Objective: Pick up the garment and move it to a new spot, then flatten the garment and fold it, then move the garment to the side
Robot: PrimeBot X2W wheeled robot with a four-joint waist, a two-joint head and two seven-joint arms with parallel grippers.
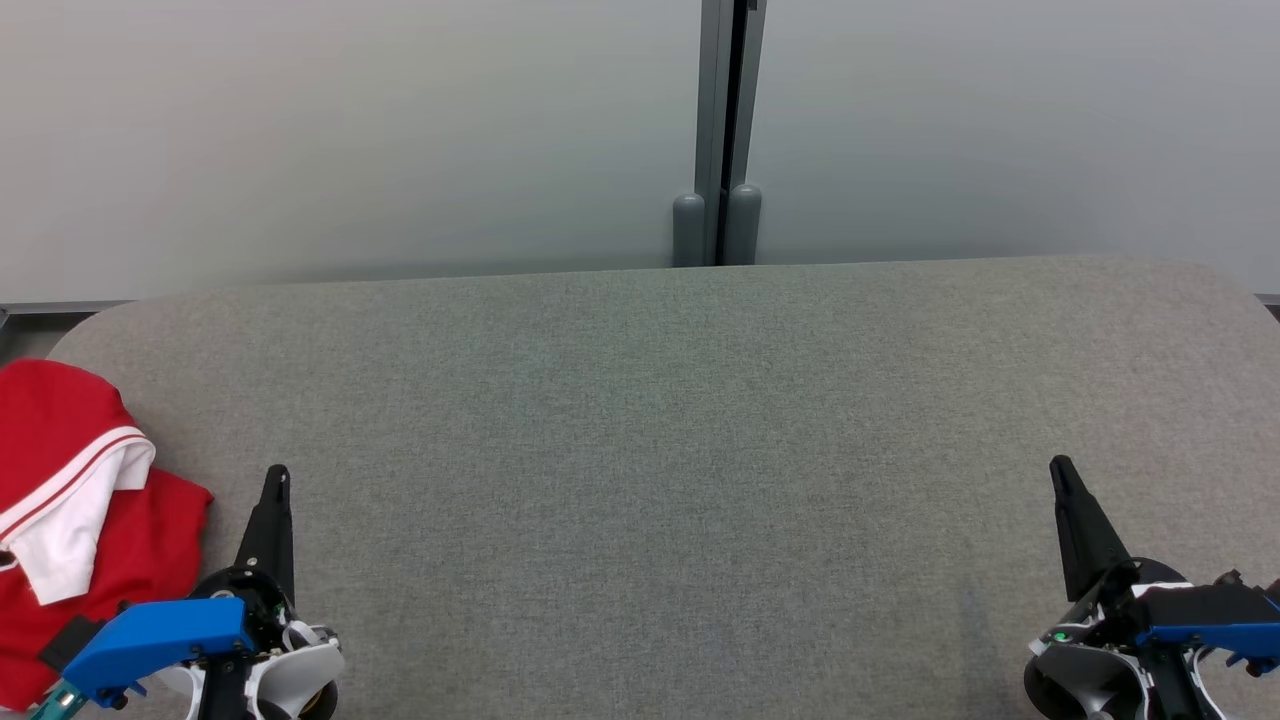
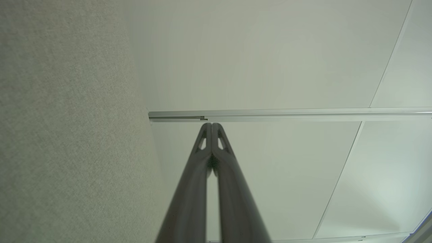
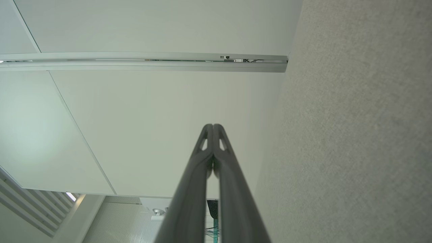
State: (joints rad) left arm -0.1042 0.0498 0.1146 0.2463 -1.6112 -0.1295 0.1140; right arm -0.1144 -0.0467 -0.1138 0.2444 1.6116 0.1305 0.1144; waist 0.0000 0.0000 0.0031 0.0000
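- Left gripper [image 1: 276, 482], nearest the lens at lower left: its two long fingers [image 2: 199, 189] are pressed together tip to tip and hold nothing. They stand beside the cloth, not on it.
- Garment [image 1: 60, 420], on the outer side of that gripper at the table's left end: a crumpled red heap with a white striped trim [image 1: 75, 510] folded over the top, partly cut off by the frame edge.
  - Judge it light, soft and limp. It will probably sag and trail when you lift it, and it is not fragile.
  - Take hold at a raised fold or at the trim, where the cloth stands up from the surface.
  - Pinch few layers, so that it spreads easily afterwards.
  - You must part the jaws first.
- Table [image 1: 650, 450], centre: a grey, felt-like covering with room for spreading the garment. Expect cloth to drag on it rather than slide, so carry the garment and do not pull it.
- Right gripper [image 1: 1062, 480], lower right: its fingers are likewise closed on nothing, and it is well apart from the garment. The right wrist view shows the same pair meeting at the tips.
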